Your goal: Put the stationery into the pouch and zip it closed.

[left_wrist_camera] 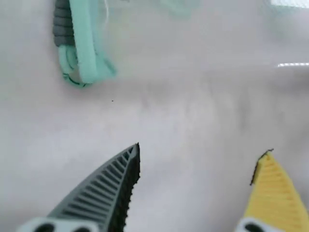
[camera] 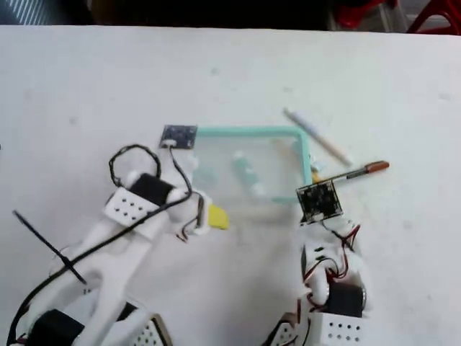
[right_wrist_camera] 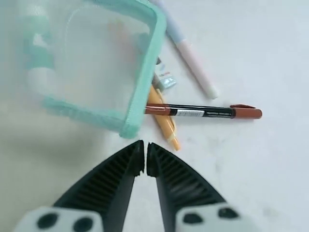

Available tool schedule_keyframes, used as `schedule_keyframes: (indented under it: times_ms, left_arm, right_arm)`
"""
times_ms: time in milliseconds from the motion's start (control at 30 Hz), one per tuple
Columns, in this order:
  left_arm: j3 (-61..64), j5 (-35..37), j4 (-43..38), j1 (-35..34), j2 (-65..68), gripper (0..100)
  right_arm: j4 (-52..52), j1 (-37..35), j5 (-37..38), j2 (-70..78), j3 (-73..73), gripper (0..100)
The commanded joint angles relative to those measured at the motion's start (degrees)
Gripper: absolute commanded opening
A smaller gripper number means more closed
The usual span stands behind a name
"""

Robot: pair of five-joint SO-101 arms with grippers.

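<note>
Three pens (right_wrist_camera: pixel 207 112) lay against the pouch (right_wrist_camera: pixel 145 72); the right pincer (right_wrist_camera: pixel 145 145), nearly closed and empty, might scatter them; the left pincer (left_wrist_camera: pixel 203 149) gaped empty.

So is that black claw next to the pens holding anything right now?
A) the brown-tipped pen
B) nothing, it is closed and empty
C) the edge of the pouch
B: the black claw is shut with nothing between its tips, apart from the brown-tipped pen, which lies on the table beside the pouch.
</note>
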Motion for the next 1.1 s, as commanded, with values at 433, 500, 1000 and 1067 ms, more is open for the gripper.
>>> schedule_keyframes:
  times_ms: [433, 500, 1000, 1067]
  left_arm:
    - [2.1, 6.8, -5.1, -0.1, -0.2, 38]
    - [2.0, 6.8, -5.1, -1.3, -0.2, 38]
    - [2.3, 10.5, -8.0, -1.7, 0.1, 38]
    - [2.2, 10.5, -8.0, -1.7, 0.1, 38]
  right_arm:
    - [-12.0, 5.4, -11.7, 0.0, 0.3, 1.8]
    - [-11.7, 5.5, -11.7, 0.0, 0.3, 1.8]
    - [-13.1, 1.5, -11.3, 0.2, 3.4, 1.8]
    - [-13.1, 1.5, -11.3, 1.5, 2.3, 1.8]
